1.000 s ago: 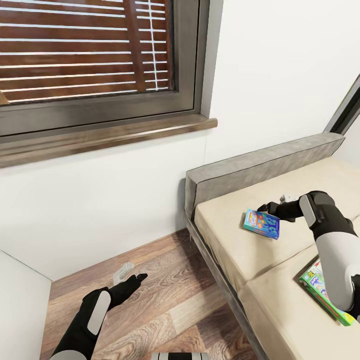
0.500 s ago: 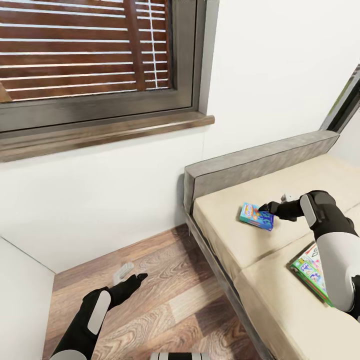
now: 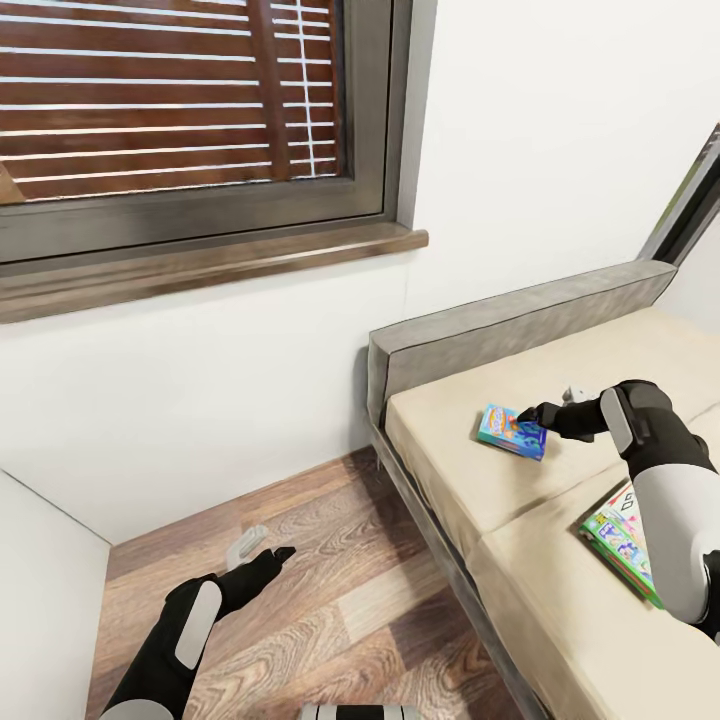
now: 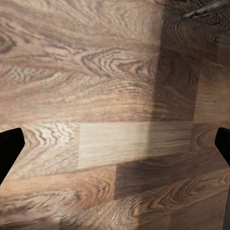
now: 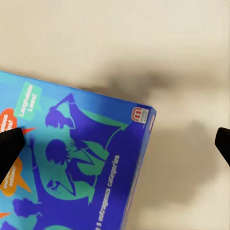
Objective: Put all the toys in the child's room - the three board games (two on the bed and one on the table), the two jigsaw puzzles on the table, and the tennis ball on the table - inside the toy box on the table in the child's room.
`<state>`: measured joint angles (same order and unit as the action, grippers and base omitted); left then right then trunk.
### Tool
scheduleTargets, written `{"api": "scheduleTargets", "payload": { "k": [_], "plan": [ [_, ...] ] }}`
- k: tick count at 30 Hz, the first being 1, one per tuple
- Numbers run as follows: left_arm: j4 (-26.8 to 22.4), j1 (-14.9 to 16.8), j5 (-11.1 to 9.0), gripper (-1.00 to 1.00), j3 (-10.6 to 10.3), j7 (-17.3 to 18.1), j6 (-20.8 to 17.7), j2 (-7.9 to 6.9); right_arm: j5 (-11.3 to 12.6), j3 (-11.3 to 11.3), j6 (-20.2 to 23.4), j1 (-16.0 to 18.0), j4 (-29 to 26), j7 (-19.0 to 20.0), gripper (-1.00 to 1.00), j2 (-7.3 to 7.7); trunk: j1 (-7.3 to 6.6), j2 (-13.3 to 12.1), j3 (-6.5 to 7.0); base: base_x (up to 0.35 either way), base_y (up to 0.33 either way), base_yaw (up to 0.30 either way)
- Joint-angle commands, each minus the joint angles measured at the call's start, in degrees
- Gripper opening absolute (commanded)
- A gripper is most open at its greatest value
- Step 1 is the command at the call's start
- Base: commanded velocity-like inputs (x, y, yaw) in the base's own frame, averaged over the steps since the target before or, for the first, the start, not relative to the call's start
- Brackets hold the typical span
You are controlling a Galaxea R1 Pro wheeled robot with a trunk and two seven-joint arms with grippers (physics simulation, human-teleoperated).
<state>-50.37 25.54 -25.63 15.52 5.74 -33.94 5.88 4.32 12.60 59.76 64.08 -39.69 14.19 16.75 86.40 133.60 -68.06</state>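
— Over the wood floor (image 3: 330, 600) at the left, what's the left pincer (image 3: 262, 549) doing?
— Hanging empty, its fingers spread wide.
— And on the bed (image 3: 520, 500)?
— The blue board game (image 3: 512, 431) lies flat on the beige mattress, below the grey headboard (image 3: 500, 335). The right pincer (image 3: 532, 415) hangs spread over its edge. "Outrageous categories" reads along the box.
— Further right?
— A green-edged board game (image 3: 615, 535), partly hidden behind the arm.

blue board game (image 3: 511, 431) | unmoved on bed (image 3: 480, 480) | not pushed by right tool (image 3: 533, 413)
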Motion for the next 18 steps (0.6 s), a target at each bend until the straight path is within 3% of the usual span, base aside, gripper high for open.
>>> {"api": "scheduleTargets", "payload": {
  "k": [1, 8, 18],
  "plan": [
    [-0.06, 0.04, -0.03, 1.00, 0.30, 0.24, -0.42, 0.08, -0.89, 0.04, 0.24, -0.01, 3.25, -0.28, 1.00, -0.01, 0.00, 0.01, -0.05, -0.003, 0.000, 0.000],
    [-0.07, 0.04, -0.03, 1.00, 0.30, 0.24, -0.42, 0.07, -0.89, 0.10, 0.24, 0.03, 3.24, -0.29, 1.00, -0.09, 0.00, 0.01, -0.05, -0.002, 0.000, 0.027],
    [-0.04, 0.04, -0.03, 1.00, 0.30, 0.24, -0.42, 0.07, -0.89, 0.13, 0.24, 0.07, 3.23, -0.30, 1.00, -0.13, 0.00, 0.01, -0.05, 0.000, 0.000, 0.193]
  ]
}}
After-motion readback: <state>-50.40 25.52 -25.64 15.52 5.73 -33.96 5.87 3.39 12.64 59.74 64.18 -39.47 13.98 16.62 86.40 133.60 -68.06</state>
